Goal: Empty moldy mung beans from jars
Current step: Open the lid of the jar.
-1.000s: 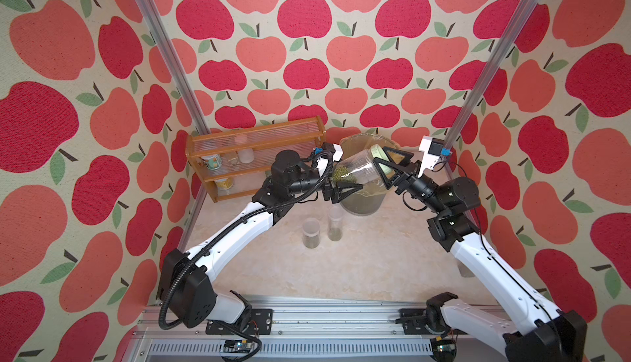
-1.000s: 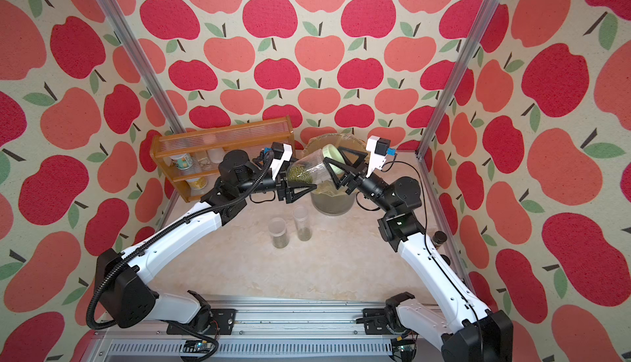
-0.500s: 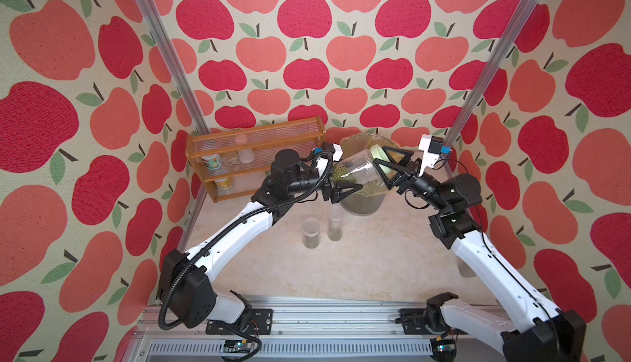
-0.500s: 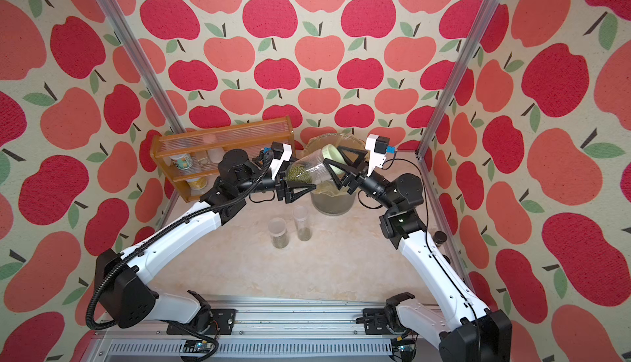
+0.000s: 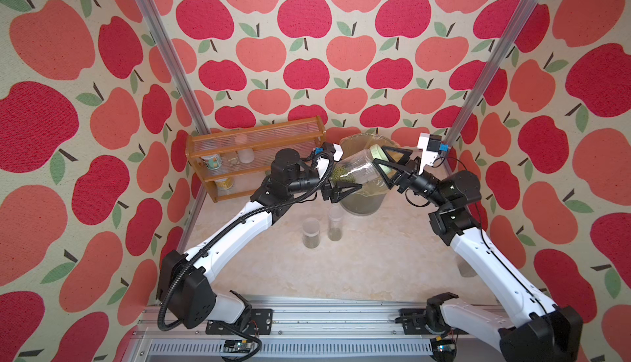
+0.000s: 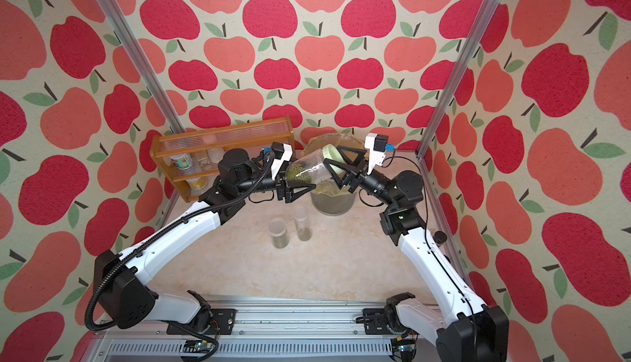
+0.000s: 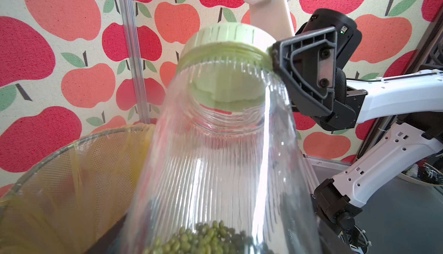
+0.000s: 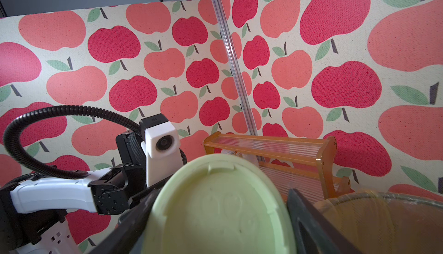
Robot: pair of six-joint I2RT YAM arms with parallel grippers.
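Currently jar [image 5: 355, 169] hangs mid-air, centre of frame in both top views, over bin [image 5: 362, 203] rim. Long axis nearly level, lid end a bit higher. Base w/ beans [image 5: 341, 172] points to L end effector [image 5: 346, 174], clamped on jar body. Lid [image 8: 215, 205] points to R end effector [image 5: 381, 163], clamped round lid edge. R is nearer the lid, so unscrewing looks like its job, w/ L bracing. Lower centre: short jar [image 5: 310, 232] & tall jar [image 5: 335, 222] stand upright on pale tabletop [image 5: 375, 258], just beside each other, apart from both arms. Rack [image 5: 256, 135] sits left of bin. Walls [image 5: 307, 53] close in; room tight.
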